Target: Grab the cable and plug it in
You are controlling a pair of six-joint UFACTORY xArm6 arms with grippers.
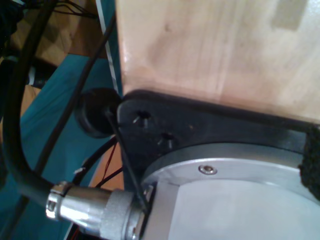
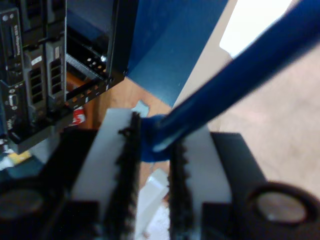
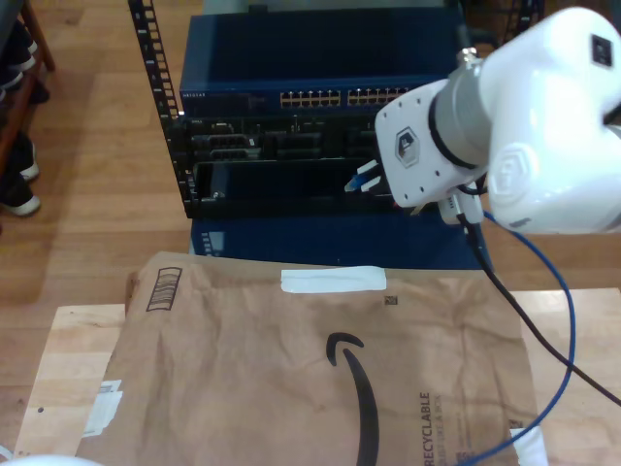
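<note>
Between my second gripper's [image 2: 152,165] pads, bright-blue cable [image 2: 240,75].

This looks like a lab: a server rack [image 3: 291,146] with a network switch [image 3: 320,97] stands on wood floor [image 3: 87,175] at 12 o'clock.

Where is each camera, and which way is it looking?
First wrist view: on my first arm, facing the arm's metal base, its black robot cable and the wooden table.
Second wrist view: on my second tool, facing the server rack; its pads pinch the cable.
Exterior view: above the table, facing the rack and my second arm.
Shared: second wrist and exterior views both show cable and rack.
</note>
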